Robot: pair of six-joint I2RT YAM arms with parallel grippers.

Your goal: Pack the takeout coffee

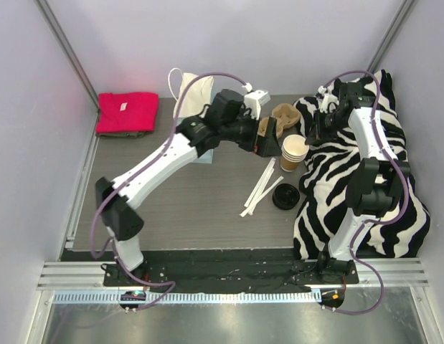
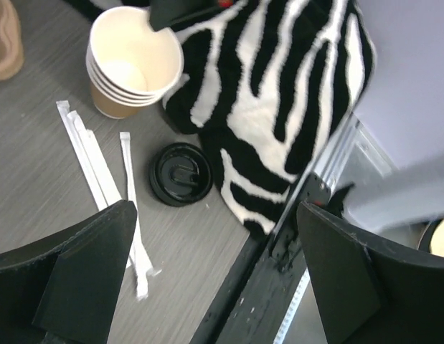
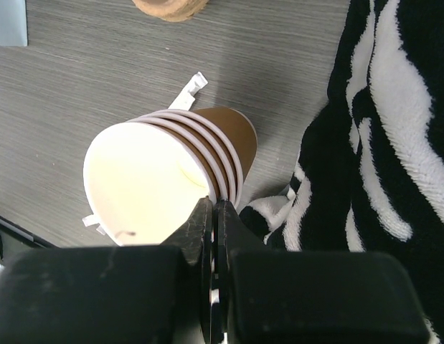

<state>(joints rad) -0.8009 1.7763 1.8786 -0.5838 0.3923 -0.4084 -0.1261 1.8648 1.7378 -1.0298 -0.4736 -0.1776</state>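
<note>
Top external view, and the cups are a nested tan stack with no lid on, sitting on the grey table right at the edge of the zebra blanket. The black lid lies flat on the table just in front of the stack, touching the blanket's edge, with the wrapped straws fanned out beside it on the left. Behind the cups sits the brown carrier, and a red cloth is folded away in the far left corner. On the right wrist camera, the right gripper has its jaws pressed together on the rim of the stack, pinching the cup wall at the side nearest the blanket, and four pale rims show stepped one inside the other. Whether the stack's base rests on the table or is lifted clear, I cannot tell. The left gripper hangs over the table with its jaws spread as wide as they go and nothing between them. Below it are the lid and straws, with the stack just beyond.
</note>
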